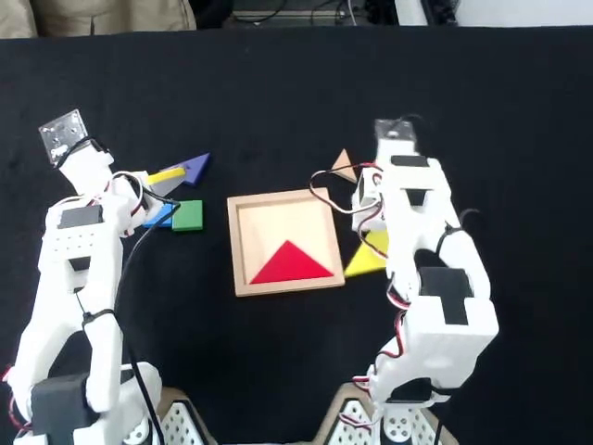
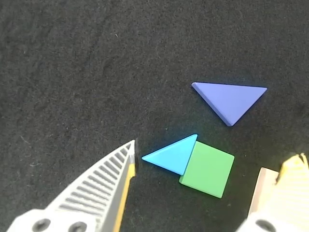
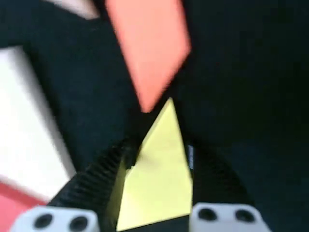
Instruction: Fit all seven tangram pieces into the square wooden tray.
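The square wooden tray (image 1: 239,248) lies mid-table with a red triangle (image 1: 290,262) inside it. Off its left side lie a purple triangle (image 2: 231,100), a cyan triangle (image 2: 173,154) and a green square (image 2: 207,168), the last two touching. My left gripper (image 2: 212,154) hangs open above them. At the tray's right edge my right gripper (image 3: 157,145) is shut on the yellow triangle (image 3: 159,179), its fingers (image 3: 106,183) on both sides. An orange piece (image 3: 149,43) lies just beyond that triangle's tip. A small tan triangle (image 1: 345,165) sits behind the tray's far right corner.
The black cloth is open behind the tray and in front of it. The two arm bases stand at the table's near edge. Cables hang along both arms.
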`<state>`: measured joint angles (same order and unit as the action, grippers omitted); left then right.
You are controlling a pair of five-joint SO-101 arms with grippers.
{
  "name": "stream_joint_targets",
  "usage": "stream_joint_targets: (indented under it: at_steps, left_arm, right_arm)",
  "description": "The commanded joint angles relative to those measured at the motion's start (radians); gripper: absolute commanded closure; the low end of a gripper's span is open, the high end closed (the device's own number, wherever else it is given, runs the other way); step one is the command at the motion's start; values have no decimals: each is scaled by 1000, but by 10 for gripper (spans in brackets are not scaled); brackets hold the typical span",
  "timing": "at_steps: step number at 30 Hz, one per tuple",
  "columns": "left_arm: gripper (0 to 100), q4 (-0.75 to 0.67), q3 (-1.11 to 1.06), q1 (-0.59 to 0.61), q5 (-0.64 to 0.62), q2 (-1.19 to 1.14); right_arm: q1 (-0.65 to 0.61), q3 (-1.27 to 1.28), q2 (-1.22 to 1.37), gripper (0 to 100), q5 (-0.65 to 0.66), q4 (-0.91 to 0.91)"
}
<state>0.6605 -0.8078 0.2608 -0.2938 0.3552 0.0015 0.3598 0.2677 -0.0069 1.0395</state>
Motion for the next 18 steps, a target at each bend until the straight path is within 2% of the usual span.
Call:
stream_joint_targets:
  at_steps: [1,5,8,10,15,18]
  left_arm:
    - [562,-12,8,7,-9,6]
    - [562,-12,8,7,-9,6]
    - [562,-12,8,7,-9,6]
    - [562,-12,8,7,-9,6]
    - [562,-11,8,7,-9,6]
    - [562,-11,8,7,-9,6]
  right_arm:
    - [-12,-53,-62,890,419,72]
    - [-12,-48,-114,890,755,195]
    - [-12,-56,-153,889,859,264]
    - [-8,-67,-191,889,821,276]
    - [-9,-28,-329,888,594,308]
    - [-35,50,-486,881,529,370]
